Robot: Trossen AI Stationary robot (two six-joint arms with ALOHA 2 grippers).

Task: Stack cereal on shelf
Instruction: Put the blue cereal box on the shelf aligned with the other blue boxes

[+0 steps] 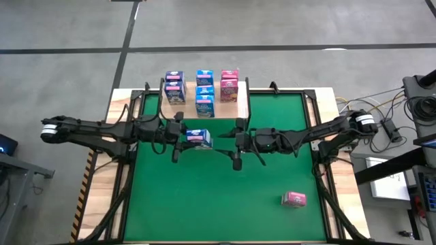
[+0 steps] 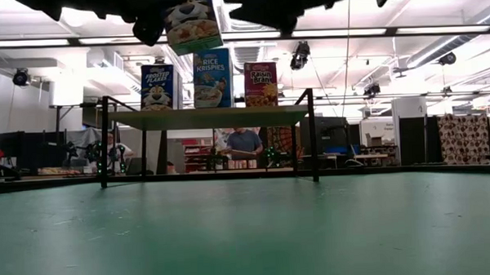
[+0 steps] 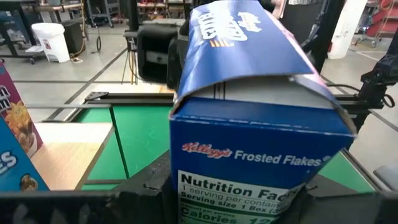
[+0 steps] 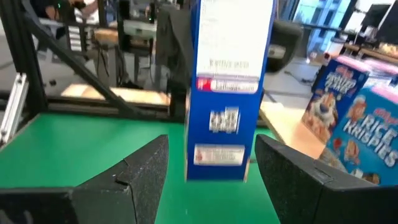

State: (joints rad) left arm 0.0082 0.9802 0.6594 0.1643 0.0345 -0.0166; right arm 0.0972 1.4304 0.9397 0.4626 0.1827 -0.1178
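Blue Frosted Flakes box (image 1: 198, 138) hangs in our left gripper (image 1: 184, 138), its fingers clamped on it. Our right gripper (image 1: 238, 144) waits beside with fingers spread. Next our right gripper must take hold of it.

Shelf (image 1: 240, 102) at the mat's (image 1: 225, 190) far edge bearing three rows of boxes (image 1: 204, 92); one box (image 1: 198, 138) held above the mat between both grippers; another box (image 1: 294, 199) lying near-right.

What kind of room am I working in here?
Probably a robotics lab or workshop, not a store: open ceiling with strip lights, a person at a workbench behind the shelf, cables and equipment beside the table.
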